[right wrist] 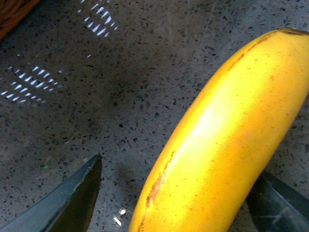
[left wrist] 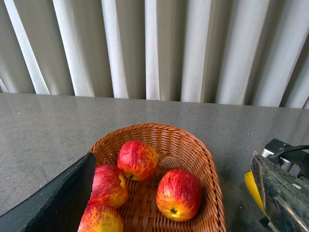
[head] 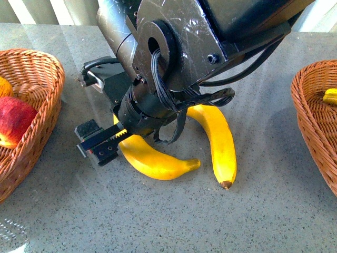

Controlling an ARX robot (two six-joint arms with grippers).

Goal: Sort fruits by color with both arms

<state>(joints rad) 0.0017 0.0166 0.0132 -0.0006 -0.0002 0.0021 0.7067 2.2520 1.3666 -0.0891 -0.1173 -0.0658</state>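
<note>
First banana [head: 158,161]: glossy yellow, curved, lying flat on the grey tabletop [head: 263,211]; one end sits between the spread fingers of the right gripper [head: 100,143].
Second banana [head: 220,142]: yellow with a brownish tip, lying flat just beside the first.
Apples [left wrist: 137,159]: four, red with yellow streaks, clustered in the wicker basket [left wrist: 154,128].

**At the edges of our view**

We see a woven wicker basket [head: 46,92] at the left and a second basket [head: 310,113] at the right, well apart on the grey speckled surface [head: 158,221]. Pale pleated curtains [left wrist: 154,48] hang behind.
</note>
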